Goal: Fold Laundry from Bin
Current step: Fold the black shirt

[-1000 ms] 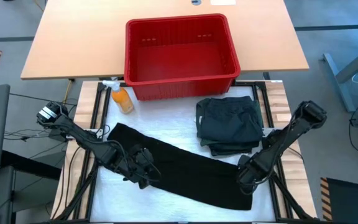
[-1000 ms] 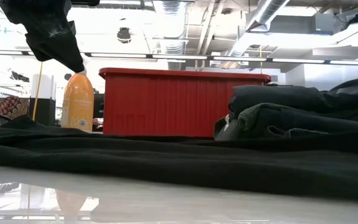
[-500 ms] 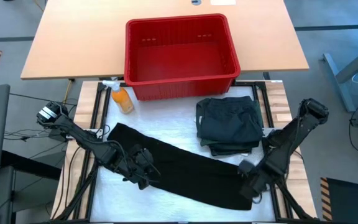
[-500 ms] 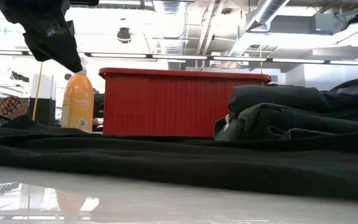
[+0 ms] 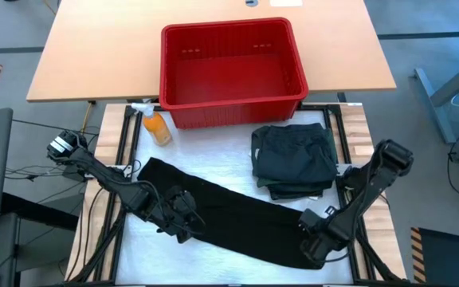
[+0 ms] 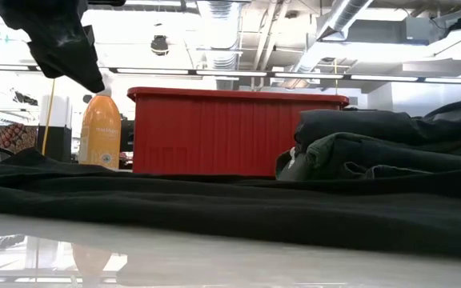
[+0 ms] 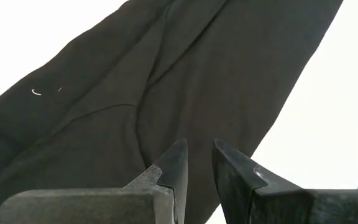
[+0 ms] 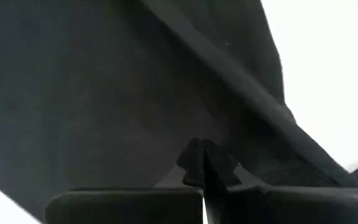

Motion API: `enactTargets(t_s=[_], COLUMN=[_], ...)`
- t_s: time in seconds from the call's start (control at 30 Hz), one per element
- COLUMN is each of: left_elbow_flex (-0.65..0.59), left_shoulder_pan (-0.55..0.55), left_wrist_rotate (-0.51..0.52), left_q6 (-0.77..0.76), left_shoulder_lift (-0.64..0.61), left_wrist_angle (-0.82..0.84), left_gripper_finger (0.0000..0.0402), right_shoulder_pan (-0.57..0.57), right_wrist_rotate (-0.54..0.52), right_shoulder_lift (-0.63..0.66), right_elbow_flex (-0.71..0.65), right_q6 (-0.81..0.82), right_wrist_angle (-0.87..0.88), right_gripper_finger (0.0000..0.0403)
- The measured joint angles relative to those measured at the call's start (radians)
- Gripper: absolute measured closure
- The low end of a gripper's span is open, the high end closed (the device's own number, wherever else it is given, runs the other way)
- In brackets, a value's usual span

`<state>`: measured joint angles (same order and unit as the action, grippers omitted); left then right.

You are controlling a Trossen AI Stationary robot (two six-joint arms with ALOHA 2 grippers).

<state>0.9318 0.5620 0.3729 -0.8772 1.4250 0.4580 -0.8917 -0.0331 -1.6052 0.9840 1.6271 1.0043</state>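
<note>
A long black cloth (image 5: 229,211) lies flat and slantwise on the white table top, from the left middle to the near right; it also shows in the low view (image 6: 230,208). My left gripper (image 5: 183,221) hangs above the cloth's left part, its fingers a narrow gap apart (image 7: 197,162), holding nothing. My right gripper (image 5: 313,247) is shut (image 8: 202,158) close over the cloth's right end. A stack of folded dark garments (image 5: 293,159) rests on the table at the right. The red bin (image 5: 231,68) stands at the far side. My right gripper points down at the cloth's right end (image 8: 166,112) with its fingers shut. I cannot tell whether the fingertips touch the cloth.
An orange spray bottle (image 5: 157,126) stands to the left of the bin's near corner. The bin shows no laundry inside. Bare white table lies between the cloth and the bin (image 5: 205,155) and along the near edge.
My right gripper has gone toward the table's near edge and a little to the left, over the cloth's right end. The cloth has stayed where it was.
</note>
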Motion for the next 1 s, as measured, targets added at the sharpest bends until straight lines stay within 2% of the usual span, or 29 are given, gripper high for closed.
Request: enactTargets(t_s=[0.23,0.63,0.77,0.9,1.0], left_elbow_flex=[0.000,0.000,0.000,0.001,0.001], left_shoulder_pan=[0.000,0.000,0.003,0.003,-0.005], left_wrist_rotate=[-0.002,-0.001,0.002,0.019,0.037], left_q6=[-0.008,-0.014,0.047,0.266,0.420], left_shoulder_lift=[0.000,0.000,0.000,0.007,0.035], left_wrist_angle=[0.000,-0.001,-0.033,-0.165,-0.236], left_gripper_finger=[0.0340,0.0340,0.0339,0.0328,0.0308], right_shoulder_pan=[-0.006,-0.044,-0.094,-0.174,-0.207], right_wrist_rotate=[0.054,0.053,-0.051,-0.235,-0.284], right_shoulder_lift=[-0.077,-0.130,-0.048,0.034,0.039], right_elbow_flex=[-0.001,0.000,0.041,0.055,0.055], right_q6=[0.075,0.080,0.180,0.287,0.357], right_wrist_angle=[0.116,0.127,0.215,0.150,0.111], right_gripper_finger=[0.0387,0.0387,0.0386,0.0386,0.0386])
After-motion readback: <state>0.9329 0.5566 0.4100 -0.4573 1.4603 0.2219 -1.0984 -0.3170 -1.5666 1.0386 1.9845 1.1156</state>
